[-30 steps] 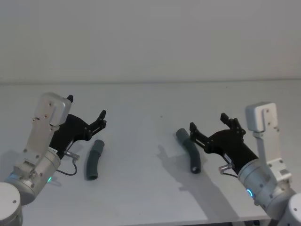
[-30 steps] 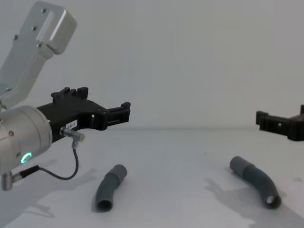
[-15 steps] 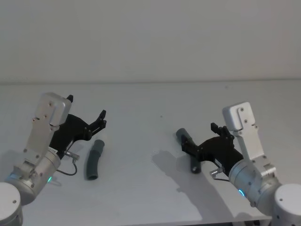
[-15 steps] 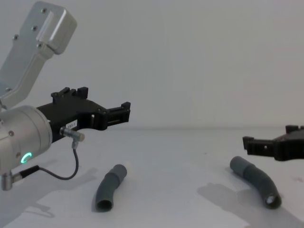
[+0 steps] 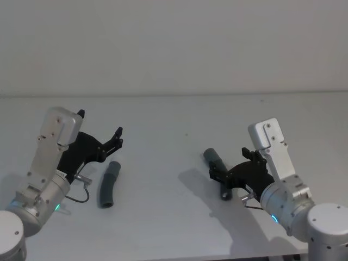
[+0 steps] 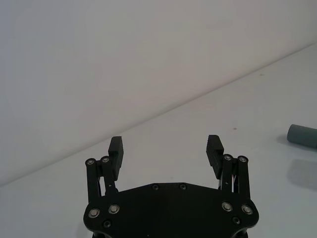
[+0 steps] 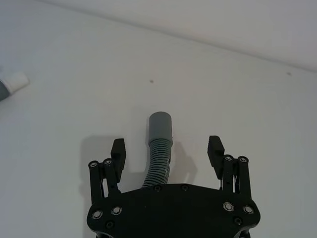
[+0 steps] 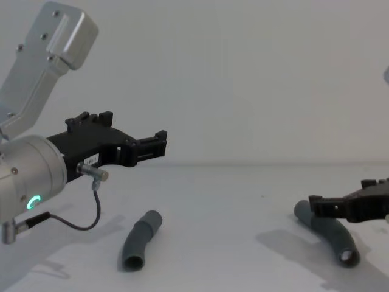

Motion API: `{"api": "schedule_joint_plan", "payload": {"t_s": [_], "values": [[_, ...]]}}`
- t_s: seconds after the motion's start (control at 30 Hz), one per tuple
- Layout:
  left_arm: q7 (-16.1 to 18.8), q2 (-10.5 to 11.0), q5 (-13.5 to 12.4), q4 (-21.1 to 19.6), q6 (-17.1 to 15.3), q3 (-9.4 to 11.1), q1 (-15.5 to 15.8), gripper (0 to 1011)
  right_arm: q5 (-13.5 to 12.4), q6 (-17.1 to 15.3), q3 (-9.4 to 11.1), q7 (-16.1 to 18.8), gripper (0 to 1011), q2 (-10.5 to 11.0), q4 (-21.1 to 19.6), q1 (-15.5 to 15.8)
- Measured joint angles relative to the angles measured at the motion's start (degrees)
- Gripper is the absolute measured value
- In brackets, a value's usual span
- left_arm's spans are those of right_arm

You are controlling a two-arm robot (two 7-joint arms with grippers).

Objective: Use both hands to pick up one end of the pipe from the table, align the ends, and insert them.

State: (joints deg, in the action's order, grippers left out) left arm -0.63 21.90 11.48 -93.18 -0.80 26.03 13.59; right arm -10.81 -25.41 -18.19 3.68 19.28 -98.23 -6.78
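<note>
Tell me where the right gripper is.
In head view, the right gripper is low over the table on the right, open, straddling the right pipe piece.

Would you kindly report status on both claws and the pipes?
Right claw open, straddling right pipe on table. Left claw open, hovering near left pipe. Cable hangs beside left pipe.

Matt black plastic for the left hand (image 6: pixel 165 144) and the right hand (image 7: pixel 166 146). Dark grey ribbed hose piece (image 7: pixel 158 166), smooth at the cuff (image 7: pixel 160 126). White, matt, smooth desk (image 7: pixel 64 84).
</note>
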Motion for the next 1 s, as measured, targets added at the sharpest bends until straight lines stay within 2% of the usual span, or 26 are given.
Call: {"api": "schedule_joint_plan", "payload": {"t_s": [0.17, 0.8, 1.0], "values": [[0.0, 0.0, 0.0, 0.0, 0.0, 0.0, 0.0, 1001, -0.15, -1.02, 0.21, 0.36, 1004, -0.4, 1.11, -0.69], [0.0, 0.0, 0.0, 0.0, 0.0, -0.01, 0.0, 1001, -3.0, -8.05, 2.42, 1.77, 1004, -3.18, 5.01, -2.94], [0.0, 0.0, 0.0, 0.0, 0.0, -0.01, 0.0, 1001, -3.19, -9.09, 2.82, 1.92, 880, -3.61, 5.66, -3.17]]}}
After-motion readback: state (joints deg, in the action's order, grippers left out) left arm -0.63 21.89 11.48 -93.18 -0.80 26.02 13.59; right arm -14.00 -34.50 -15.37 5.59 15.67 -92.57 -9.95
